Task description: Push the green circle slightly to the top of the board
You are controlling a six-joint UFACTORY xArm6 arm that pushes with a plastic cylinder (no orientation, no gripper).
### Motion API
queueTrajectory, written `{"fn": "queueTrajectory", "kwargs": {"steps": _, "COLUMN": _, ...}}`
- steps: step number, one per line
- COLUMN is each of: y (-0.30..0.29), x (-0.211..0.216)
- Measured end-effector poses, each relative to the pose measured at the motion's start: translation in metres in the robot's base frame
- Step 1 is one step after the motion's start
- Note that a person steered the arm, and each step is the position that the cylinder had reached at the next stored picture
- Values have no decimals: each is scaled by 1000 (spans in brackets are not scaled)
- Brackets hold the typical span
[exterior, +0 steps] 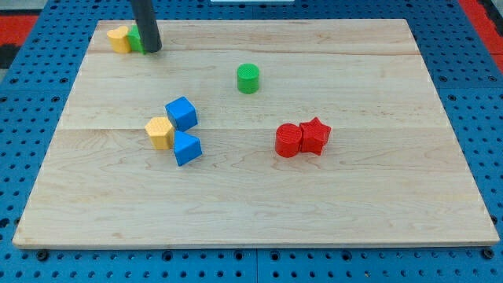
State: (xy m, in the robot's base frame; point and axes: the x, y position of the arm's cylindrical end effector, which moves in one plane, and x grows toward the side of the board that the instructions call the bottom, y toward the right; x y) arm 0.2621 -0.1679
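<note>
The green circle (247, 79) is a short green cylinder standing on the wooden board (369, 196), a little above the middle. My tip (151, 49) is at the board's top left, far to the left of the green circle. It stands right beside a second green block (135, 39) and partly hides it; I cannot make out that block's shape. A yellow block (119, 38) sits just left of that one.
A blue cube (181, 113), a yellow hexagon-like block (160, 132) and a blue wedge-like block (187, 148) cluster left of centre. A red cylinder (288, 141) and a red star (315, 135) touch at right of centre. Blue pegboard (471, 118) surrounds the board.
</note>
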Motion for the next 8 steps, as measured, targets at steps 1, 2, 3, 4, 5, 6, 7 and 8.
{"fn": "queueTrajectory", "kwargs": {"steps": 1, "y": 61, "x": -26}}
{"fn": "queueTrajectory", "kwargs": {"steps": 2, "y": 88, "x": -39}}
{"fn": "queueTrajectory", "kwargs": {"steps": 3, "y": 177, "x": -37}}
{"fn": "queueTrajectory", "kwargs": {"steps": 4, "y": 231, "x": -4}}
{"fn": "queueTrajectory", "kwargs": {"steps": 5, "y": 258, "x": 57}}
{"fn": "queueTrajectory", "kwargs": {"steps": 6, "y": 223, "x": 100}}
{"fn": "queueTrajectory", "kwargs": {"steps": 7, "y": 148, "x": 94}}
{"fn": "queueTrajectory", "kwargs": {"steps": 8, "y": 116, "x": 72}}
